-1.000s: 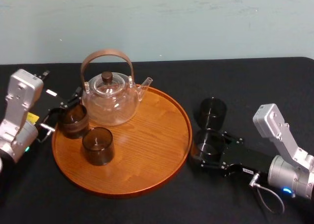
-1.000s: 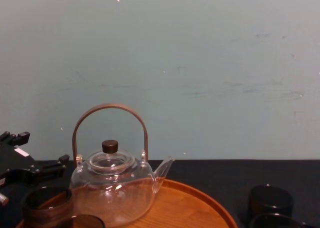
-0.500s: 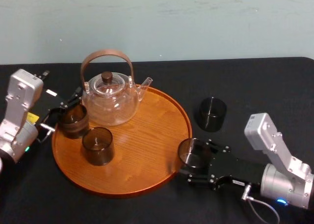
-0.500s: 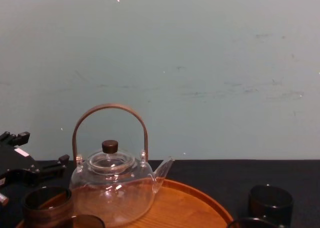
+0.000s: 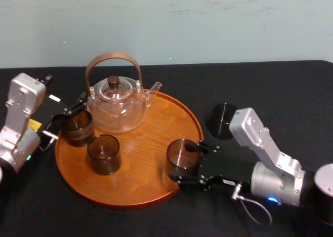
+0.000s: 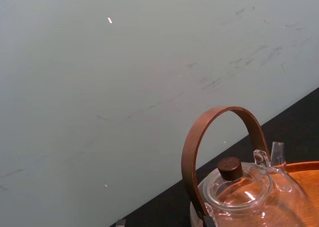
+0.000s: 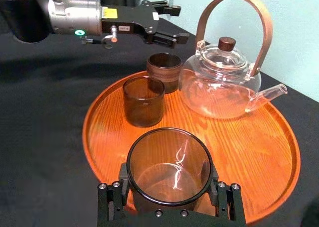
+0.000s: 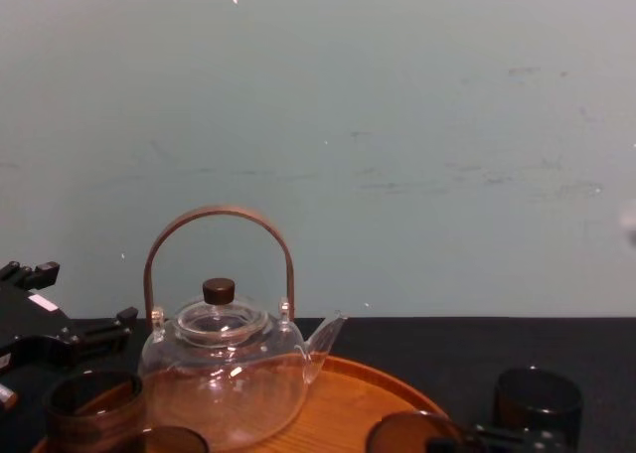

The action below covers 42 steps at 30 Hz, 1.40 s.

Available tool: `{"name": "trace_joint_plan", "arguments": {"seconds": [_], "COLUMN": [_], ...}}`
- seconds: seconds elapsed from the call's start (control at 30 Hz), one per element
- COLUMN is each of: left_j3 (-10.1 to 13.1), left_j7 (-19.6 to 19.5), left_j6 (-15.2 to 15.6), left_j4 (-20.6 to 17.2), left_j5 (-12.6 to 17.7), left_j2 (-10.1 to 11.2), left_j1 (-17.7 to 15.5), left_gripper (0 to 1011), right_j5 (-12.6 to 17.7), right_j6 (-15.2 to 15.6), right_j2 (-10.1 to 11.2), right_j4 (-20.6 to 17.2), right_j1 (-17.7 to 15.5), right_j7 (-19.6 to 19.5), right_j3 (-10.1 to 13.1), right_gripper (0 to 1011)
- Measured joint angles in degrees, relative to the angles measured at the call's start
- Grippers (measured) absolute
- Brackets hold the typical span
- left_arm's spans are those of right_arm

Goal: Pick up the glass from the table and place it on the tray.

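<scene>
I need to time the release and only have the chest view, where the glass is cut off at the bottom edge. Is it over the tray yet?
Observer: Partly. The head view shows the right end effector holding the glass over the tray's right side, across the rim.
Operator: Anything close to it?
Observer: No. The nearest glass on the tray stands apart, bare wood between them.
Operator: And the other arm?
Observer: The left end effector is open at the tray's left edge, beside the brown cup.
</scene>
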Motion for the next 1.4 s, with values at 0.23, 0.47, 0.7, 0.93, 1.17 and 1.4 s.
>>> {"name": "trace_joint_plan", "arguments": {"seconds": [0.23, 0.47, 0.7, 0.93, 1.17, 1.4], "left_j3": [0.0, 0.0, 0.0, 0.0, 0.0, 0.0], "left_j7": [0.0, 0.0, 0.0, 0.0, 0.0, 0.0], "left_j6": [0.0, 0.0, 0.0, 0.0, 0.0, 0.0], "left_j4": [0.0, 0.0, 0.0, 0.0, 0.0, 0.0], "left_j5": [0.0, 0.0, 0.0, 0.0, 0.0, 0.0], "left_j2": [0.0, 0.0, 0.0, 0.0, 0.0, 0.0], "left_j1": [0.0, 0.0, 0.0, 0.0, 0.0, 0.0], "left_gripper": [1001, 1001, 1001, 1001, 1001, 1002], "right_j5": [-0.3, -0.7, -0.8, -1.0, -1.3, -1.5], "right_j6": [1.4, 1.6, 1.7, 1.6, 1.3, 1.3], "right_j2": [-2.9, -4.9, -6.4, -7.6, -8.6, -9.0], "right_j4": [3.6, 6.5, 8.9, 10.7, 12.2, 13.3], "right_j1": [3.7, 6.0, 7.7, 8.9, 9.8, 10.3], "right_j7": [-0.6, -1.0, -1.1, -0.9, -0.6, -0.4], "right_j3": [-1.6, -2.5, -3.2, -4.1, -4.8, -5.3], "right_gripper": [904, 904, 904, 904, 904, 904]}}
